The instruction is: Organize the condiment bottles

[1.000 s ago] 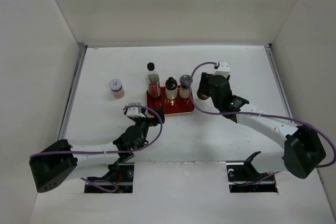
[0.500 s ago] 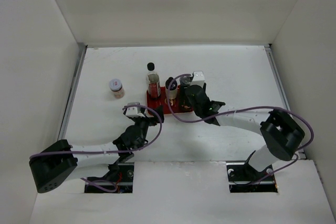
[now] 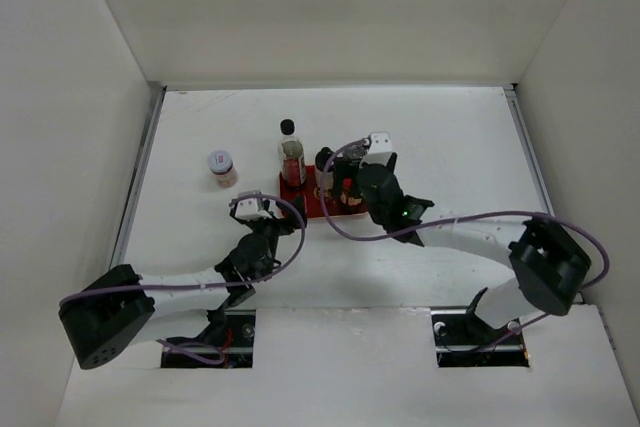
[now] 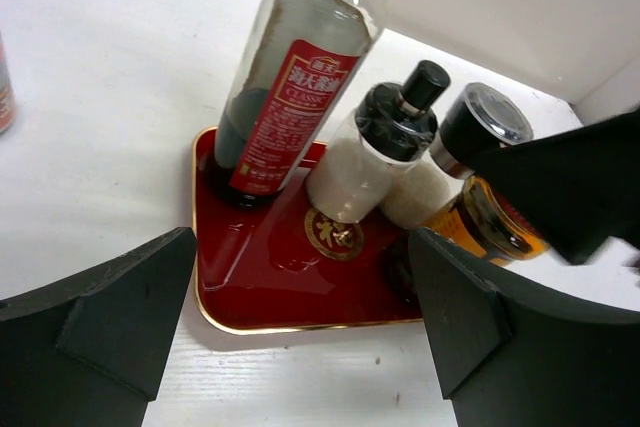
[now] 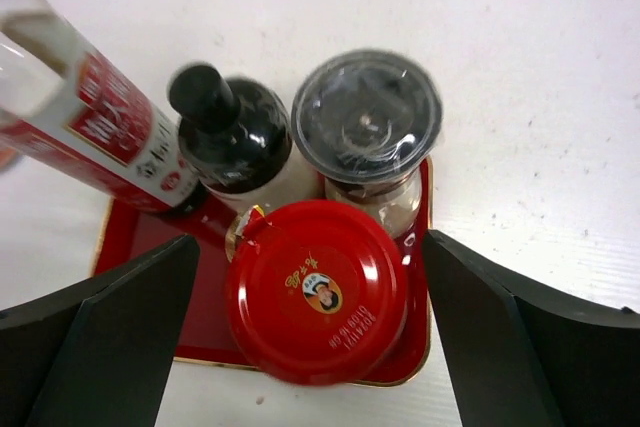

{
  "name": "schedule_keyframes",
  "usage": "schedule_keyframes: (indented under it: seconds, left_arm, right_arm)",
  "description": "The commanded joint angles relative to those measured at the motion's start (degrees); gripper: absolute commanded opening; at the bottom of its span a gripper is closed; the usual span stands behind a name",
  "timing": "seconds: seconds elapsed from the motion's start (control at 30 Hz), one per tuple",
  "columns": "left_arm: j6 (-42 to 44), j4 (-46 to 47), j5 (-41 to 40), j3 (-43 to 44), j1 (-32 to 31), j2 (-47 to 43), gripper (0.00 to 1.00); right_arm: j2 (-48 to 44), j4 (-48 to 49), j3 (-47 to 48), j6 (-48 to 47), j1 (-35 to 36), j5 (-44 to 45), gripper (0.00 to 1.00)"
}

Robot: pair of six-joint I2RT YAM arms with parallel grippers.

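Right gripper (image 5: 312,247) swung in over tray (image 4: 255,282) since 1 s ago. Now spread wide either side of red-lidded jar (image 5: 318,292), no contact, jar sits on tray's near-right corner. Left gripper (image 4: 300,287) spread too, empty. White-lidded jar (image 3: 221,167) alone on table (image 3: 450,137), well apart from tray. Prob glass: smooth, breakable, light-ish. Pinch body below lid imo.

The left arm (image 3: 180,284) and the right arm (image 3: 470,236) are showing white link shells between black joint housings; each is carrying a bulky black block (image 3: 95,315) at its base end; a thin purple cable (image 3: 300,227) is looping along each; a small white box (image 3: 248,207) is sitting at each wrist; the fingers (image 4: 110,332) are appearing as matte black, flat-faced wedges.
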Motion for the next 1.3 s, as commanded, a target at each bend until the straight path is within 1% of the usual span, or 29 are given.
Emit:
schedule_keyframes:
  seconds: [0.0, 0.1, 0.17, 0.23, 0.3, 0.33, 0.37, 0.43, 0.47, 0.5, 0.53, 0.6, 0.63, 0.67, 0.7, 0.73, 0.83, 0.87, 0.9, 0.97, 1.07, 1.27]
  left_arm:
    - [-1.0, 2.0, -0.3, 0.8, 1.3, 0.3, 0.87]
    - [-2.5, -0.2, -0.3, 1.1, 2.4, -1.5, 0.87]
    - [-3.4, -4.2, -0.3, 1.9, 2.9, -4.2, 0.87]
    - [-4.7, -13.5, -0.7, 4.8, 3.3, -8.3, 0.87]
    - [-6.1, -21.3, -1.5, 7.5, 4.0, -10.8, 0.87]
    - [-6.6, -25.3, -1.6, 9.0, 5.2, -11.8, 0.87]
    - [-7.0, -29.1, -1.2, 10.5, 7.2, -12.8, 0.88]
    - [-8.0, -36.2, 0.3, 13.5, 11.1, -14.9, 0.88]
    - [-8.4, -39.4, 1.0, 15.1, 13.1, -15.6, 0.88]
    - [-8.5, -42.6, 1.8, 16.8, 14.8, -15.7, 0.88]
    - [-8.5, -45.7, 1.8, 18.6, 16.3, -15.7, 0.88]
    - [-8.1, -49.8, 3.0, 21.5, 19.9, -14.1, 0.89]
    - [-7.8, -51.4, 4.0, 22.8, 22.2, -12.9, 0.88]
    - [-7.6, -52.0, 4.6, 23.5, 23.6, -12.0, 0.88]
    - [-7.5, -53.1, 5.2, 24.3, 25.6, -10.7, 0.88]
    - [-7.6, -53.4, 5.8, 24.8, 27.3, -9.8, 0.88]
    - [-7.6, -53.5, 6.5, 27.3, 31.2, -4.5, 0.88]
    - [-7.4, -53.6, 7.4, 29.0, 32.2, -2.1, 0.89]
    - [-7.1, -53.8, 8.4, 30.6, 33.3, 0.7, 0.89]
    - [-7.1, -53.3, 10.1, 33.4, 35.4, 5.9, 0.88]
    - [-7.1, -51.9, 10.6, 36.4, 37.4, 12.1, 0.87]
    - [-6.5, -51.8, 8.7, 40.8, 38.9, 20.5, 0.85]
  right_arm:
    - [-8.7, 4.9, -2.1, 0.6, 0.2, -0.4, 1.00]
    - [-16.1, 5.3, -6.6, 1.4, -1.6, -1.3, 1.00]
    - [-20.3, 5.2, -8.9, 1.7, -3.5, -1.4, 1.00]
    - [-25.2, 5.3, -11.7, 1.7, -6.0, -1.4, 1.00]
    - [-27.8, 6.0, -13.6, 1.9, -7.7, -1.3, 1.00]
    - [-29.0, 6.4, -14.6, 2.1, -8.8, -1.6, 0.98]
    - [-29.9, 7.0, -15.6, 2.4, -9.4, -2.1, 0.87]
    - [-30.7, 9.6, -18.1, 2.6, -10.2, -2.8, 0.53]
    - [-31.4, 11.0, -19.5, 3.1, -10.3, -2.5, 0.40]
    - [-32.1, 12.4, -20.8, 3.5, -10.4, -2.0, 0.31]
    - [-32.5, 13.7, -21.9, 4.3, -10.0, -1.3, 0.28]
    - [-33.3, 14.9, -23.6, 5.1, -10.0, -0.4, 0.29]
    - [-33.4, 15.6, -24.5, 5.2, -9.5, 0.0, 0.35]
    - [-33.3, 15.8, -25.0, 5.4, -9.2, 0.3, 0.39]
    - [-33.0, 16.4, -25.6, 5.5, -8.9, 0.3, 0.44]
    - [-32.4, 17.3, -26.1, 5.3, -8.6, 0.3, 0.54]
    - [-31.6, 19.7, -26.5, 5.3, -8.5, -0.1, 0.77]
    - [-31.8, 19.8, -26.5, 5.3, -8.5, -0.4, 0.83]
    - [-32.1, 19.6, -26.4, 5.1, -8.3, -0.5, 0.86]
    - [-32.7, 19.5, -26.5, 4.7, -7.7, -0.1, 0.89]
    - [-33.0, 19.5, -26.6, 4.1, -7.7, 0.1, 0.90]
    - [-31.0, 19.7, -26.2, 4.1, -7.7, 0.0, 0.93]
